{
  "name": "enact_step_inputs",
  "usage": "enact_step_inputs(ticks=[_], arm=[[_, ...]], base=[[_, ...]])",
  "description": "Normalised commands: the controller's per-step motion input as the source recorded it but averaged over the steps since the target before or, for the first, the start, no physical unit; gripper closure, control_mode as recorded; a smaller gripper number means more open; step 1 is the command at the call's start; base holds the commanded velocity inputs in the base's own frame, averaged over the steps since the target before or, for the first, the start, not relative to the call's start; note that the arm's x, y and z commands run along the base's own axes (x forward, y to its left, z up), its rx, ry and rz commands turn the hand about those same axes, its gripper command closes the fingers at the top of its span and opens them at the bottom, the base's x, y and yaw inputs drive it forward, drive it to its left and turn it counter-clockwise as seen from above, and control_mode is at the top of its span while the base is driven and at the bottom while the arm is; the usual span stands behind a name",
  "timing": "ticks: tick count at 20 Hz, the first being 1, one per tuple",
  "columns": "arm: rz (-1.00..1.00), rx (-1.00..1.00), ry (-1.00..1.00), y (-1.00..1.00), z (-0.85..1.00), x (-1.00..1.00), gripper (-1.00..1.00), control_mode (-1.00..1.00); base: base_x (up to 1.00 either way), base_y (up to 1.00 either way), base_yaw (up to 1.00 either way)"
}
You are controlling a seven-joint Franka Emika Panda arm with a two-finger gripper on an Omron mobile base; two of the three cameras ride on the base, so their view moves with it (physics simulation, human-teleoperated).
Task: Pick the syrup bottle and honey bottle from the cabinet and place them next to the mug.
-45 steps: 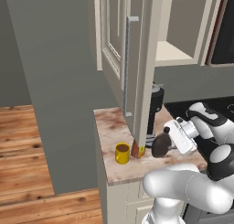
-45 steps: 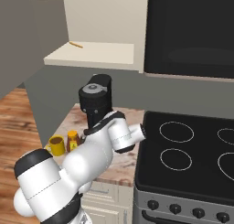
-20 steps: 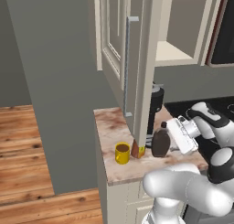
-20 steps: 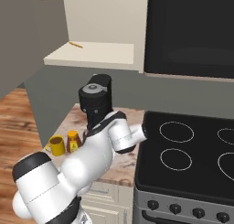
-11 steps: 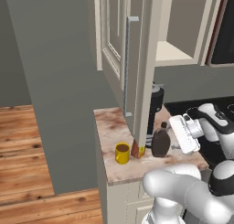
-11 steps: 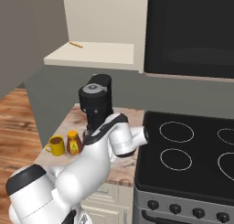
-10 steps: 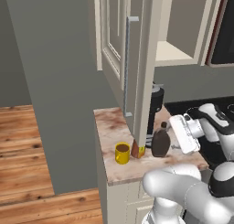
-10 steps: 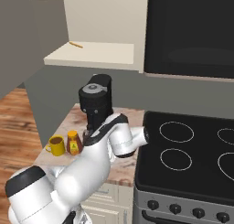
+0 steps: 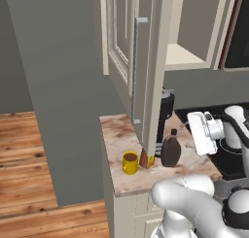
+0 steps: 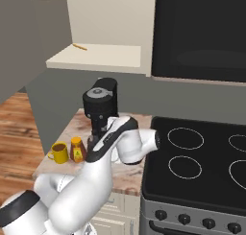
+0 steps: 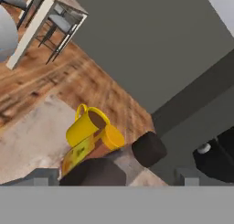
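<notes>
— Casing condition?

— The arm [image 10: 91, 181] is glossy white throughout, built of thick rounded segments that bulge at each bend. Dark, near-black bands sit at the joints, one plainly visible low on the nearest segment.

— And the far end?

— A flat white boxy hand [image 9: 203, 131] with a small grey fitting on top. No cables, screws or markings can be made out.
</notes>
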Motion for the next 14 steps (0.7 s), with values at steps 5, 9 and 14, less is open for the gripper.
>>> enact_step_inputs(ticks=[5,9,14], arm=[[-0.02,0.09,-0.16,-0.12,0.73,-0.21,-1.0,-1.0],[-0.16,0.08,-0.04,-0.13,0.57,-0.88,-1.0,-1.0],[-0.29,0.08,0.06,-0.18,0.42,-1.0,-1.0,-1.0]], base=[[0.0,0.0,0.0],[0.0,0.0,0.0],[0.0,0.0,0.0]])
